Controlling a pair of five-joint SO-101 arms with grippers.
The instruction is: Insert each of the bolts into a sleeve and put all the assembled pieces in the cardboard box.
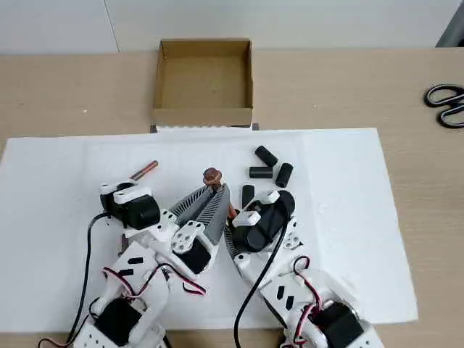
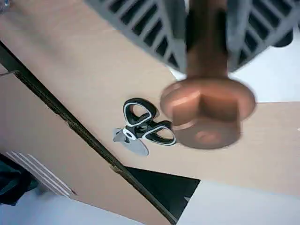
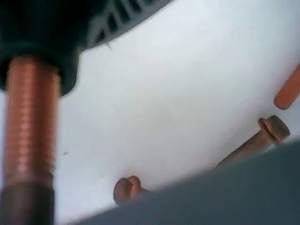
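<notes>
My left gripper (image 1: 212, 190) is shut on a copper bolt (image 1: 212, 175), whose hex head (image 2: 206, 112) sticks out past the grey ribbed fingers (image 2: 140, 23). The bolt's threaded shaft (image 3: 30, 126) runs into a black sleeve (image 3: 42, 42), which is held close in front of my right gripper (image 1: 233, 212). That gripper looks shut on the sleeve. Another bolt (image 1: 143, 171) lies on the white paper to the left. Several loose black sleeves (image 1: 266, 168) lie just beyond the right arm. The open cardboard box (image 1: 203, 109) stands behind the paper.
Two more bolts (image 3: 255, 140) (image 3: 126, 187) lie on the paper by the left arm. Scissors (image 1: 446, 105) rest on the wooden table at the far right. The white paper (image 1: 341, 217) covers the table's near half, and both arms crowd its middle.
</notes>
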